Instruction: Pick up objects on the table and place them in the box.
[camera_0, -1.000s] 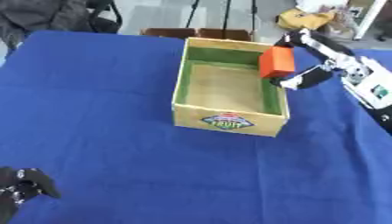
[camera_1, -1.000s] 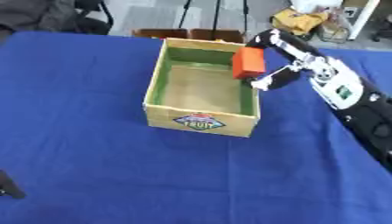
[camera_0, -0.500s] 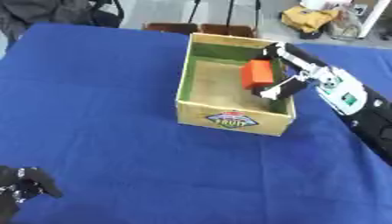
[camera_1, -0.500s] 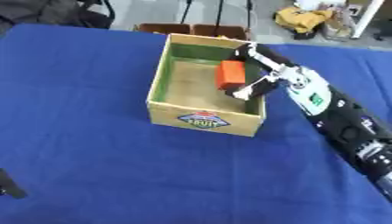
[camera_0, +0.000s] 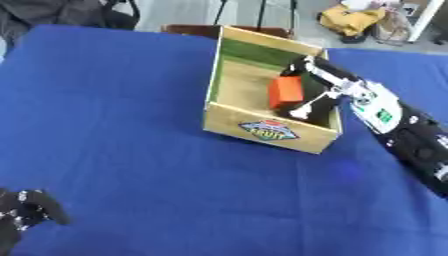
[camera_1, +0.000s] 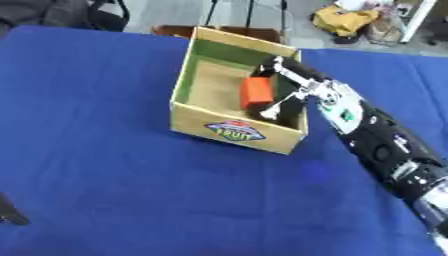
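Observation:
An open cardboard box (camera_0: 241, 128) with a green inner wall and a fruit label on its front stands tipped on the blue table. An orange block (camera_0: 284, 92) hangs low inside the box near its right wall. My right hand (camera_0: 316, 101) reaches over that wall into the box, with its fingers curled round the block. My left hand (camera_0: 24, 212) shows at the lower left corner, dark, held above the cloth far from the box with its fingers relaxed.
The blue cloth (camera_0: 114, 100) covers the whole table. Beyond the far edge lie a yellow bag (camera_0: 350, 20), a dark bundle (camera_0: 61, 12) and stand legs. My right forearm (camera_0: 411, 140) crosses the table's right side.
My right hand has carried the orange block from above the box's right wall down into the box. The box has tipped, its left side lifted off the table.

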